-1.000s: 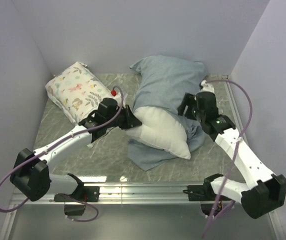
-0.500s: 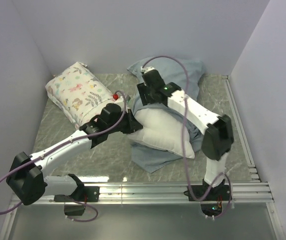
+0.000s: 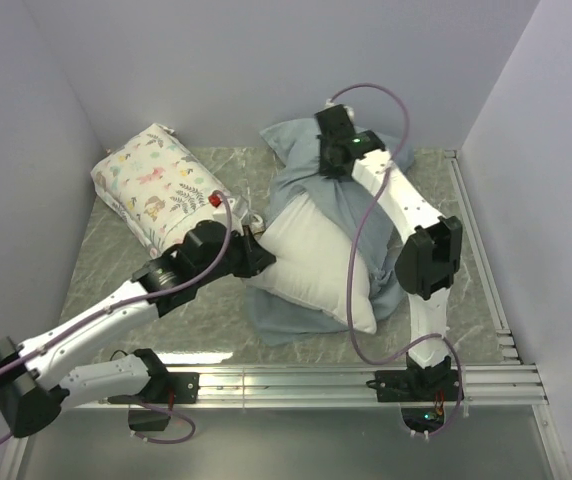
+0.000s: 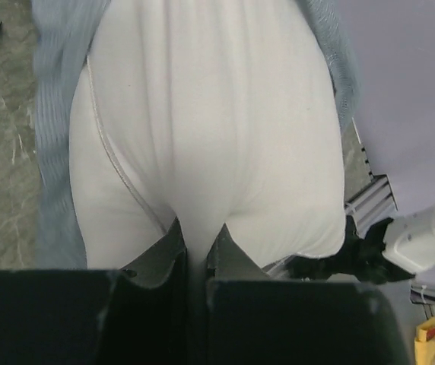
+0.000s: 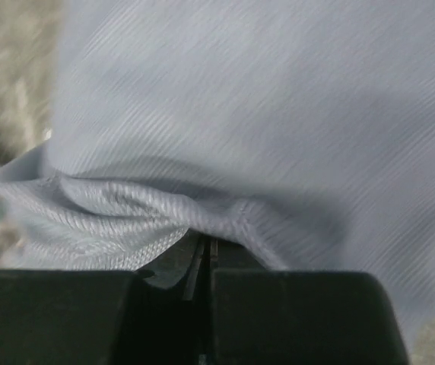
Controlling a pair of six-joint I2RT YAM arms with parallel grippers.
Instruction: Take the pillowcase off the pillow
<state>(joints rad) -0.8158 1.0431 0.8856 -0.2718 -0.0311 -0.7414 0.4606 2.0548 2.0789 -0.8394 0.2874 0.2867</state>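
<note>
Pillow (image 3: 316, 262) runs near-to-far, bare end nearest — left gripper (image 4: 197, 234) pinching it, right gripper (image 5: 202, 247) pinching pillowcase (image 5: 263, 99).

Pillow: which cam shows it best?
Top external: the whole exposed pillow shows, sticking out of the pillowcase. Left wrist shows most of the bare pillow, close up; right wrist shows just pillowcase cloth, no pillow.

Open tabletop (image 3: 206, 325) near-left of the pillow (image 3: 311, 245); floral pillow (image 3: 156, 190) far-left.

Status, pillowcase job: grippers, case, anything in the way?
Left gripper shut on the pillow. Right gripper shut on the pillowcase, far end. Pillow's near half bare, far end inside pillowcase. Floral pillow off left, apart from both.
</note>
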